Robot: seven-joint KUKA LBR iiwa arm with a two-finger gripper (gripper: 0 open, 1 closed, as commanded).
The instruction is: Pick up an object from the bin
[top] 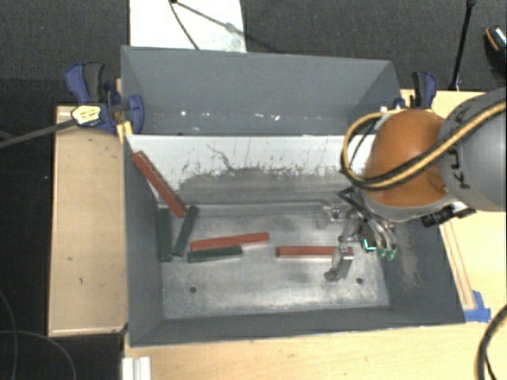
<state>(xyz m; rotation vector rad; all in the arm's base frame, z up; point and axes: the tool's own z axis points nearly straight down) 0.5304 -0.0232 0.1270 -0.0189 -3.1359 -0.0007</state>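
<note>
Gripper (345, 261) is noted low over the grey metal bin (261, 291) floor, at the right tip of a flat red-brown bar (305, 252). Released or clenched cannot be told. Risk: the bar may be pushed aside if caught only at its end.

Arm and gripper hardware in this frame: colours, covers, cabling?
The arm link is grey and rounded. The wrist wears a rounded orange cover, with black and yellowish cables looping around it. Below it sits a compact grey metal gripper, with a small teal-green spot beside it. Whether that is a light or a marking, I cannot tell.
</note>
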